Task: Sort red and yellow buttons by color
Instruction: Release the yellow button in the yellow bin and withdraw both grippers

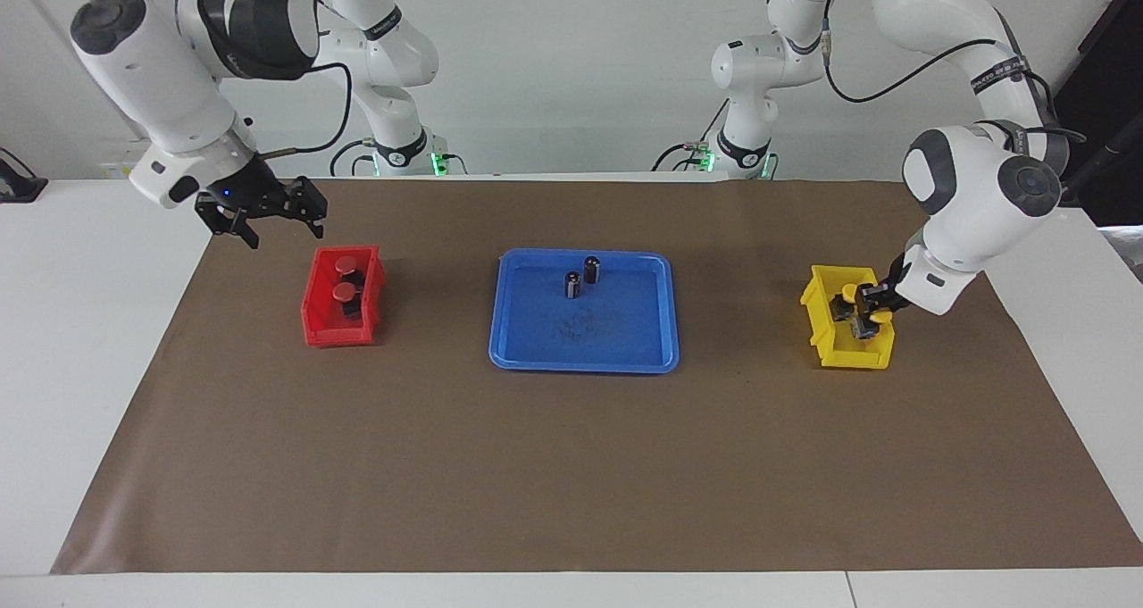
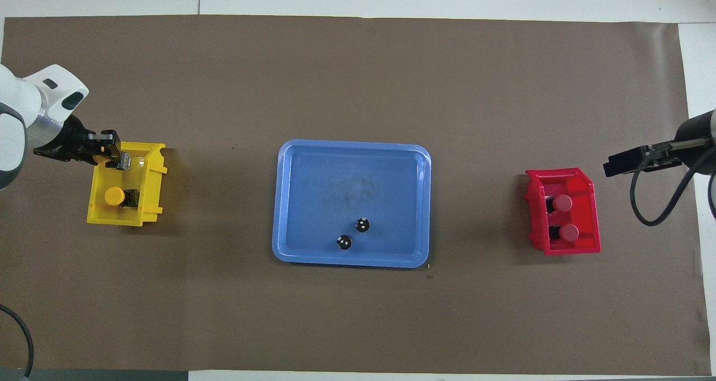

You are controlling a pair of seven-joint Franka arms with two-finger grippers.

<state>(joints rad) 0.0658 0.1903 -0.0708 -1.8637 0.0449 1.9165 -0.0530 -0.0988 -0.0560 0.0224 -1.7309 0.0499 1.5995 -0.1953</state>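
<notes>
Desk (image 1: 80,340): white, carrying a brown mat (image 1: 571,465) on which everything stands.
Blue tray (image 1: 536,353): mid-mat, between the two bins. Holds two dark cylinders (image 1: 581,278), upright, close together near the rim nearer the robots. No coloured caps on them.
Red bin (image 1: 314,329): toward the right arm's end of the desk.
Red buttons (image 1: 346,275): both inside the red bin, caps up, one just nearer the robots than the other; in the overhead view the two caps (image 2: 565,217) sit apart, not touching.
Yellow bin (image 1: 826,347): toward the left arm's end of the desk.
Yellow button, resting (image 2: 114,196): inside the yellow bin, in the part nearer the robots, lying free.
Yellow button, held (image 1: 880,317): at the yellow bin, at the part farther from the robots, pinched between the left hand's fingers. Contact with the bin floor: cannot tell.
Left hand (image 1: 871,315): over the yellow bin, fingers pressed onto the held yellow button.
Right hand (image 1: 266,218): raised, over the mat edge beside the red bin, on the side away from the tray. Fingers spread wide, nothing between them.
</notes>
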